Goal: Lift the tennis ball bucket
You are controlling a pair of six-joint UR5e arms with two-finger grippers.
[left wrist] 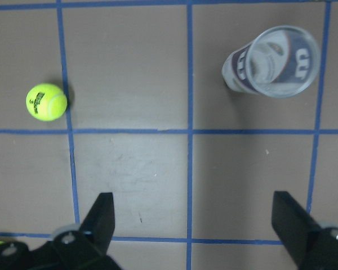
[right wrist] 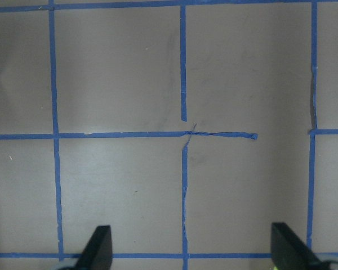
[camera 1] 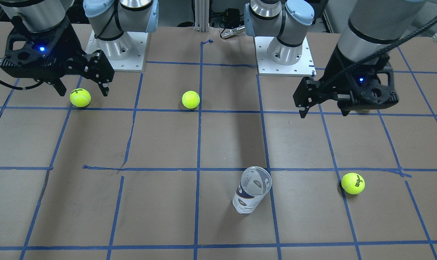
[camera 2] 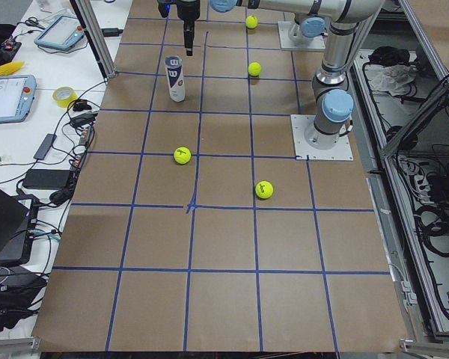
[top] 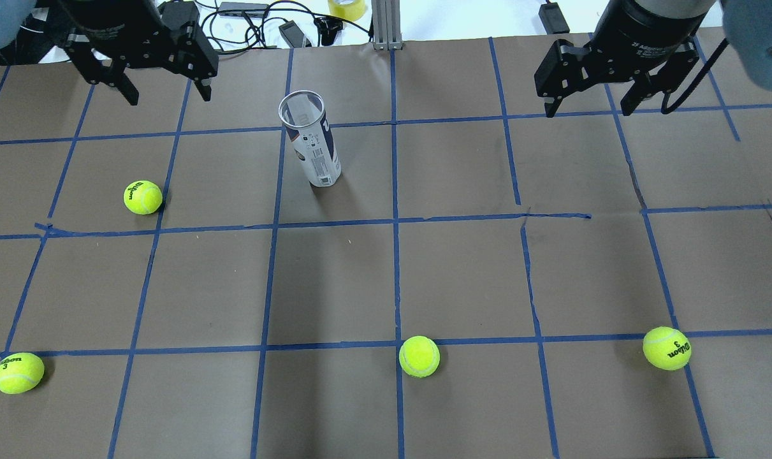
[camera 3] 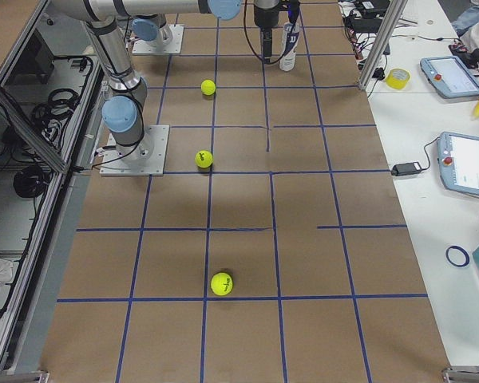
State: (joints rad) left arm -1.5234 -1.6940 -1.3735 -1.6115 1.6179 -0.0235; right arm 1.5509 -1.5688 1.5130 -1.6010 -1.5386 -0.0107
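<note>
The tennis ball bucket (top: 312, 143) is a clear tube with a white label and a navy band. It stands upright, open-topped and empty, on the brown table, left of centre on the far side. It also shows in the front view (camera 1: 252, 189) and at the upper right of the left wrist view (left wrist: 273, 62). My left gripper (top: 169, 97) is open and empty and hovers above the table, to the left of the bucket and apart from it (left wrist: 195, 225). My right gripper (top: 586, 109) is open and empty, and hovers far to the right (right wrist: 191, 250).
Several yellow-green tennis balls lie on the table: one (top: 143, 197) left of the bucket, one (top: 18, 373) at the near left, one (top: 419, 356) near the centre front, one (top: 666, 348) at the near right. Blue tape lines grid the table. Cables and a tape roll (top: 346, 7) lie beyond the far edge.
</note>
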